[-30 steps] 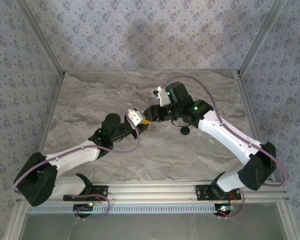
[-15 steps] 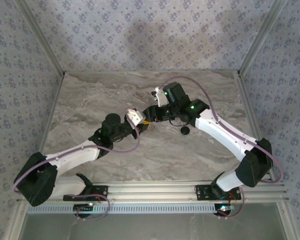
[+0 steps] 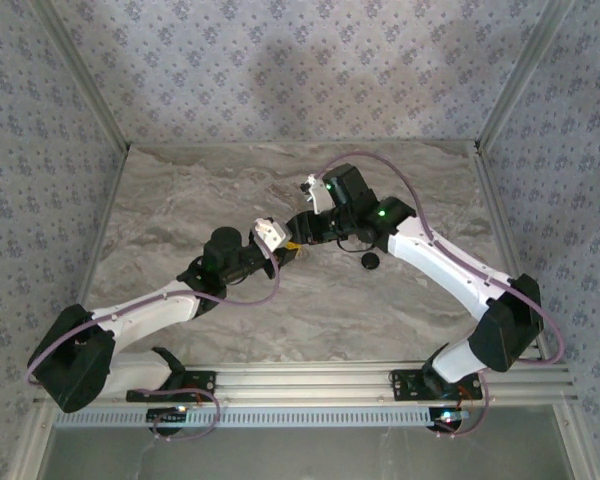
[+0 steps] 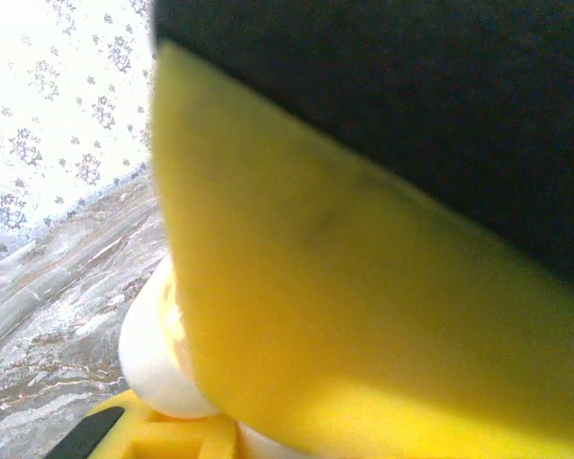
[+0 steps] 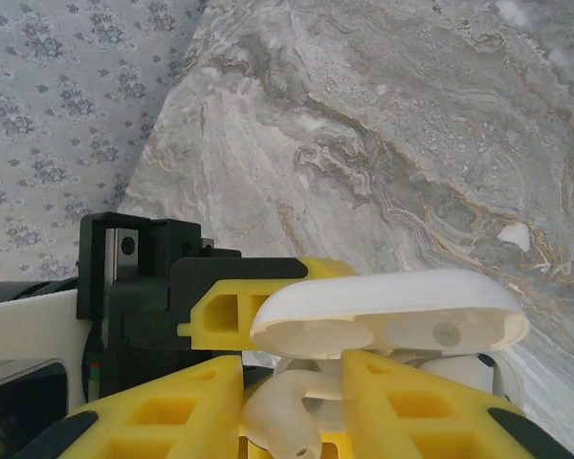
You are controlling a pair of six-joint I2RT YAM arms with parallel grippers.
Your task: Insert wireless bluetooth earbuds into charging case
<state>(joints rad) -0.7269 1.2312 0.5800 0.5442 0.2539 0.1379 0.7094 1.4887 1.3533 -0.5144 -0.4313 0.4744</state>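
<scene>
Vs. 1 s earlier, the R arm's elbow and wrist were seen shifted slightly left in the top view; the L arm was unchanged. The right pincer (image 5: 292, 387) was part open, an earbud (image 5: 285, 419) between its yellow fingers just below the open lid of the case (image 5: 392, 311). The case was clamped in the left pincer (image 3: 283, 247), tip to tip with the right one, approx. mid-bench (image 3: 180, 200). A black disc (image 3: 370, 260) lay near, to the right, apart from both. The left wrist view was mostly blocked by a blurred yellow finger (image 4: 316, 316); the case's edge showed beside it.
</scene>
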